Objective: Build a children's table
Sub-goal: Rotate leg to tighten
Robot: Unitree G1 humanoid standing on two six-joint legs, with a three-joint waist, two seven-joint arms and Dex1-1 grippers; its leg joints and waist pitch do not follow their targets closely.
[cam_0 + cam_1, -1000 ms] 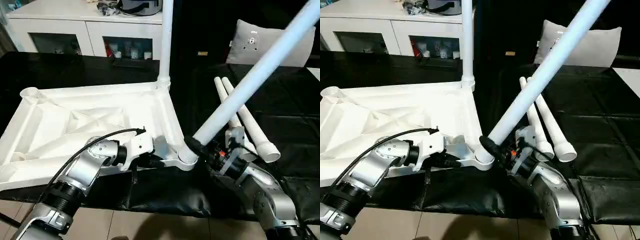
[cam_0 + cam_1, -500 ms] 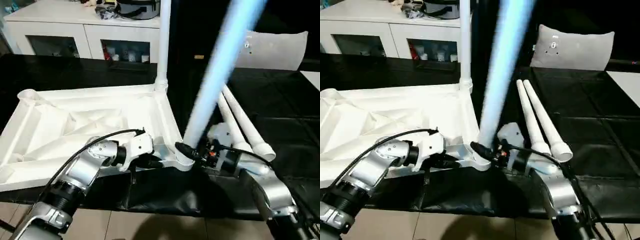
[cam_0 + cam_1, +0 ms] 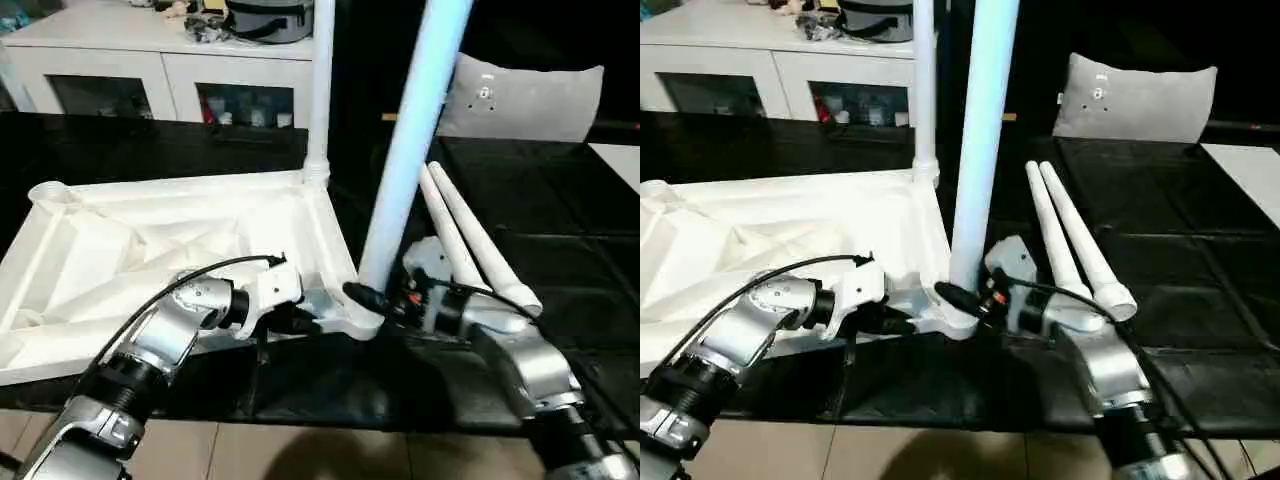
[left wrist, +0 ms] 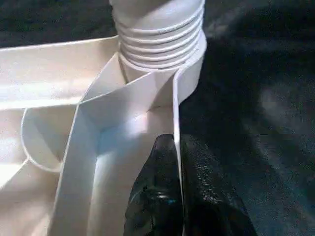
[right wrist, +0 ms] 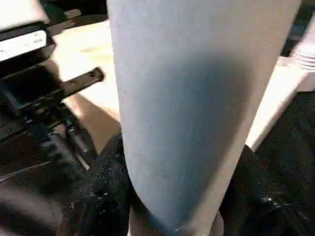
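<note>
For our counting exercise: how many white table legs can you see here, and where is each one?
4. One leg stands in the tabletop's far corner socket; one is held in the right gripper at the near corner; two, and, lie side by side on the black surface.

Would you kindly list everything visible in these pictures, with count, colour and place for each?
Tabletop: one, white, lying underside up on the black surface, ribs showing.
Standing legs: two, white; one upright in the far corner socket, one nearly upright at the near corner socket.
Loose legs: two, white, lying side by side on the black surface beside the tabletop.
Cabinet: one, white with glass doors, at the back.
Cushion: one, grey, back right.
Left gripper: black fingers shut on the tabletop's rim near the near corner.
Right gripper: black fingers shut around the base of the near leg.
</note>
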